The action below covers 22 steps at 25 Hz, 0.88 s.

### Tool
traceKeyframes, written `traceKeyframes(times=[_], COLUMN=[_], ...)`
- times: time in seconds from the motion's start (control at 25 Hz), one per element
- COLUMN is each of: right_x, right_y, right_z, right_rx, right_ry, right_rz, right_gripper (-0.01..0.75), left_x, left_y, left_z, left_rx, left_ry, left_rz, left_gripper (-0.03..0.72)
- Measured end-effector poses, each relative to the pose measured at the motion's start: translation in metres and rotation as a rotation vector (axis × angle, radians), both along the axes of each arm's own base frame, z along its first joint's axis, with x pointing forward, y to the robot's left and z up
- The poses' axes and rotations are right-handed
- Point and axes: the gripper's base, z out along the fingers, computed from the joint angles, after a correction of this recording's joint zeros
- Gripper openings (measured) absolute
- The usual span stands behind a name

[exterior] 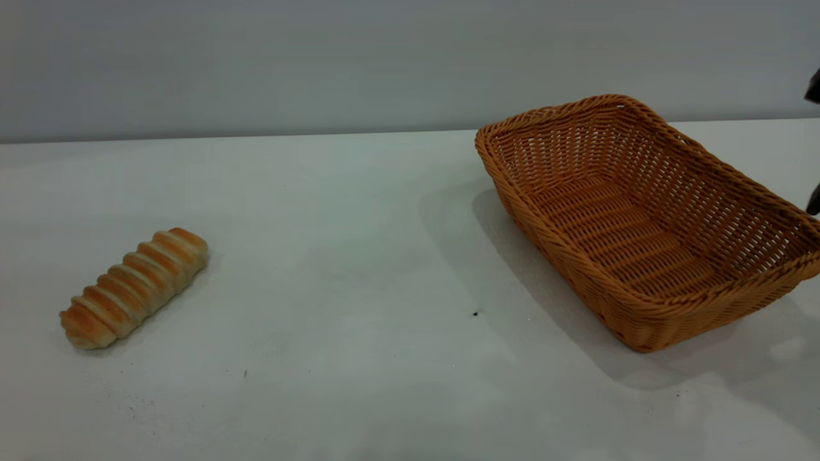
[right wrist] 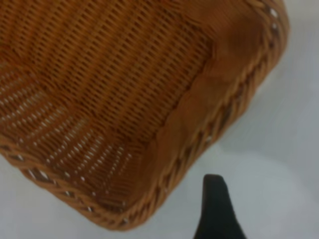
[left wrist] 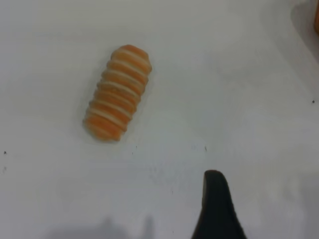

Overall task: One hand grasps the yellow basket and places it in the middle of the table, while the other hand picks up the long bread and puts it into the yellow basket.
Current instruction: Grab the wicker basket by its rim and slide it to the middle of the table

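The long bread point(exterior: 136, 286) lies on the white table point(exterior: 359, 256) at the left. It also shows in the left wrist view point(left wrist: 117, 99). My left gripper point(left wrist: 169, 221) hovers above the table short of the bread, with one black finger point(left wrist: 215, 209) in view and nothing beside it. The yellow basket point(exterior: 647, 218) stands empty at the right. My right gripper point(right wrist: 169, 221) hovers just outside the basket's corner rim point(right wrist: 199, 144), one finger point(right wrist: 215, 211) in view. It shows only as dark tips at the right edge of the exterior view point(exterior: 815, 200).
A grey wall point(exterior: 320, 57) runs behind the table's back edge. A few dark specks point(exterior: 475, 313) dot the white top between bread and basket.
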Motion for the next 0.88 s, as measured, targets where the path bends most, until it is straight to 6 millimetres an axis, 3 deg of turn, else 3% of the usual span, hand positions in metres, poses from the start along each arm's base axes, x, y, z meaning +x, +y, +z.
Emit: traceKeyframes(times=[0.48,0.88], right_x=[0.02,0.03], right_y=[0.006,0.007], right_z=[-0.048,-0.075], right_rx=[0.099,0.103], right_ry=[0.058,0.063], right_rz=[-0.104,-0.114], right_gripper=[0.558,0.558], left_x=[0.001,0.001], left_y=[0.0,0.0], left_z=[0.001,0.001], left_rx=[-0.002,-0.004], left_ry=[-0.008,-0.019], left_rz=[0.001,0.003], left_gripper=[0.553,0.553])
